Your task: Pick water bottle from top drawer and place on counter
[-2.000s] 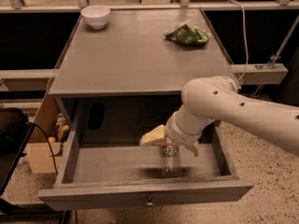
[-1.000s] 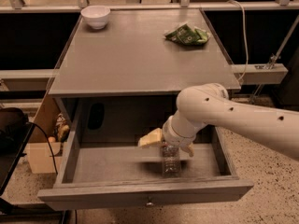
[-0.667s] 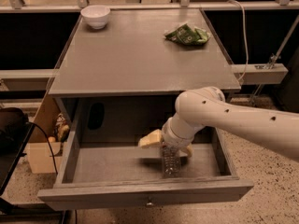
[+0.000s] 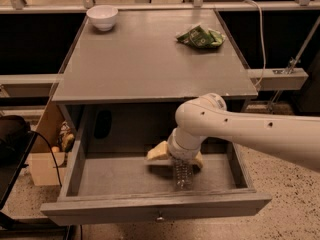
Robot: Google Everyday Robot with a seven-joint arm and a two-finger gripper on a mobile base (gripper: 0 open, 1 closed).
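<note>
The top drawer [image 4: 150, 211] is pulled out below the counter [image 4: 150, 59]. Inside it, right of centre, the clear ribbed water bottle [image 4: 183, 175] stands upright on the drawer floor. My white arm reaches in from the right. My gripper [image 4: 178, 156] hangs right over the bottle's top, hiding its cap. Its cream fingers [image 4: 158, 151] are spread to either side of the bottle's upper part, and the gripper looks open around it.
A white bowl [image 4: 102, 17] sits at the counter's back left and a green crumpled bag [image 4: 199, 36] at its back right. A cardboard box [image 4: 42, 156] and cables lie on the floor to the left. A cable hangs down beside the counter on the right.
My arm has shifted slightly left and lower into the drawer, bringing the gripper closer over the bottle. The bottle has stayed in place.
</note>
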